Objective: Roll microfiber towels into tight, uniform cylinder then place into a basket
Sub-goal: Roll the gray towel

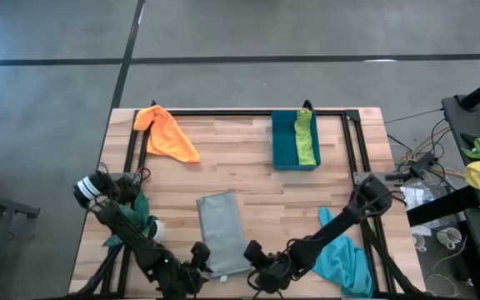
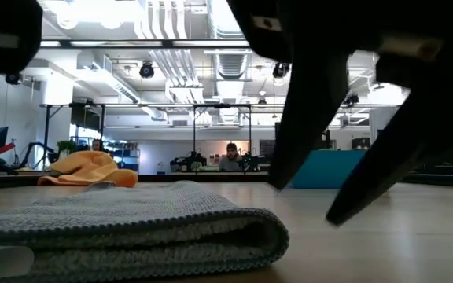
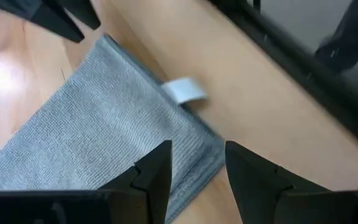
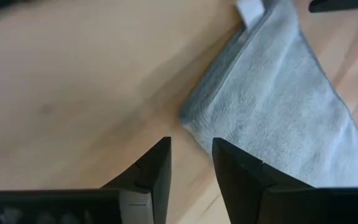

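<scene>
Tools both apart: left tool (image 3: 197, 177) and right tool (image 4: 190, 168) at near corners of folded grey towel (image 1: 222, 230) on table (image 1: 240, 171). Lime towel (image 1: 306, 137) in basket (image 1: 287, 142).

1. The grey towel (image 3: 104, 124) is soft cloth with a fine ribbed, matt weave and a smooth white label (image 3: 184, 91).
2. The desk (image 1: 223, 158) is pale wood planks, smooth with a slight sheen.
3. The basket (image 1: 286, 142) looks like smooth teal plastic.
4. The orange towel (image 1: 169, 133) is matt, crumpled cloth.
5. The end effector fingers (image 3: 154, 174) are dark, matt, hard material.
</scene>
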You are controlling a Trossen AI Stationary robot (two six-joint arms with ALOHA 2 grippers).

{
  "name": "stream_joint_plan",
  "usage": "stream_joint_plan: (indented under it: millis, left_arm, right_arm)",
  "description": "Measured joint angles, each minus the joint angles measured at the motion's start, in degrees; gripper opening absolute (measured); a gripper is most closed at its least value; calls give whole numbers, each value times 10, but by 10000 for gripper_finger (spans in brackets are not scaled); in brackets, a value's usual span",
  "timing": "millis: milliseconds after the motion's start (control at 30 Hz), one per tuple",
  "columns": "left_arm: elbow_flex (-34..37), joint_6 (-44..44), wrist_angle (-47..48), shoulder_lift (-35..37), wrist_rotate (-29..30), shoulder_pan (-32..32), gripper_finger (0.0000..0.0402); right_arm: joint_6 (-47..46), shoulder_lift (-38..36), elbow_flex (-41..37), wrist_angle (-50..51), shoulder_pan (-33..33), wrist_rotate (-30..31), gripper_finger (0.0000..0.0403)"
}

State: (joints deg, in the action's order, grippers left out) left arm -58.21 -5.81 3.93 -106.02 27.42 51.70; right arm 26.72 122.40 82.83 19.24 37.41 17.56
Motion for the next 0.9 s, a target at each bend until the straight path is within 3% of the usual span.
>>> stream_joint_plan:
  millis: [167,300,500,733,900]
  left_arm:
    - [1,57,7,-12,7,0,134]
    - [1,89,17,-16,8,0,134]
    - [4,205,20,-16,30,5,134]
    - [4,258,17,-17,-16,4,134]
    - [4,273,7,-18,-30,-2,132]
  right_arm:
    - [58,14,0,-10,-2,2,114]
    - [52,14,0,-20,-4,-2,117]
    - [42,14,-1,-34,-13,-19,140]
    - [87,14,-1,-38,-16,-27,179]
    - [83,14,-1,-42,-26,-34,181]
